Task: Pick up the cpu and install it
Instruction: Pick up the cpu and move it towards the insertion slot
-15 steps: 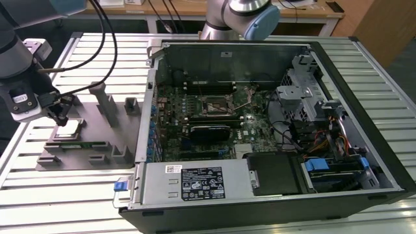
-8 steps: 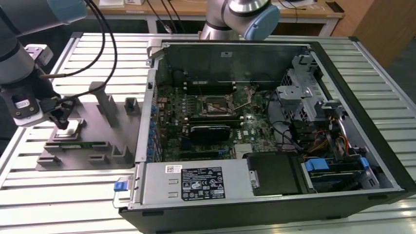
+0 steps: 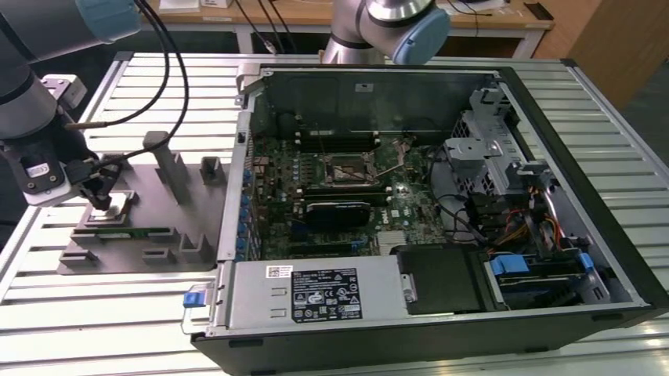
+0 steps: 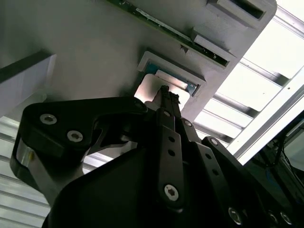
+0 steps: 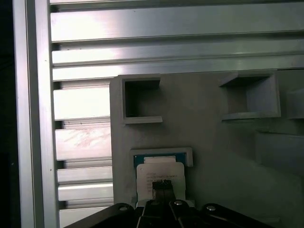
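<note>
In the exterior view, tall grey plastic posts (image 3: 159, 168) stand at 2 o'clock of the black gripper (image 3: 102, 205), and the slatted aluminium table (image 3: 105, 305) is open at 8.

My black gripper (image 5: 162, 186) covers one edge of the silvery-white square cpu (image 5: 159, 172) in the first wrist view; the grey plastic fixture tray (image 5: 213, 142) runs off that picture's edge.

The cpu (image 5: 159, 171) sits in the tray (image 3: 105, 254) beside the case (image 3: 366, 345).
</note>
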Tool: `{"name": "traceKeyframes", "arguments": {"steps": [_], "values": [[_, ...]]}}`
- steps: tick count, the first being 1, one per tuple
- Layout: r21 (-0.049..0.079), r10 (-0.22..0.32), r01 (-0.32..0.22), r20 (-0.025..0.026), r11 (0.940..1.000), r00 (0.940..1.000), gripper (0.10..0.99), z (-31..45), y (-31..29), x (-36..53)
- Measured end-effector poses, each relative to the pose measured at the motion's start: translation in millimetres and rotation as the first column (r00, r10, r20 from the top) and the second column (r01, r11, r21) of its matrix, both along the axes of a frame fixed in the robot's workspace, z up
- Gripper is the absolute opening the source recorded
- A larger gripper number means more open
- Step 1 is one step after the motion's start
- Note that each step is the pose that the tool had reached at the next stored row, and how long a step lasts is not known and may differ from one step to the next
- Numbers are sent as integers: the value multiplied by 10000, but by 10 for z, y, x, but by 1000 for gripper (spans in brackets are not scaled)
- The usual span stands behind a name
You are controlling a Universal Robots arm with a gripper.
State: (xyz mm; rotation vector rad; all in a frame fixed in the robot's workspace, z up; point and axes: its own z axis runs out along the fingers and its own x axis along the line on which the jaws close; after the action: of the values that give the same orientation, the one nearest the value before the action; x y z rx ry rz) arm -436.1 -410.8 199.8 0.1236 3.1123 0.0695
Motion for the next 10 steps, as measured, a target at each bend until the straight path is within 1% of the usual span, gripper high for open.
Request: {"name": "traceKeyframes", "arguments": {"steps": [5, 6, 7, 9, 10], "values": [[0, 0, 0, 0, 10000, 10000, 114, -1, 0, 0], [1, 0, 0, 0, 10000, 10000, 169, -1, 0, 0], [0, 0, 0, 1, 10000, 10000, 169, -1, 0, 0], [0, 0, 0, 1, 10000, 10000, 294, -1, 0, 0], [0, 0, 0, 1, 10000, 10000, 294, -1, 0, 0]]}}
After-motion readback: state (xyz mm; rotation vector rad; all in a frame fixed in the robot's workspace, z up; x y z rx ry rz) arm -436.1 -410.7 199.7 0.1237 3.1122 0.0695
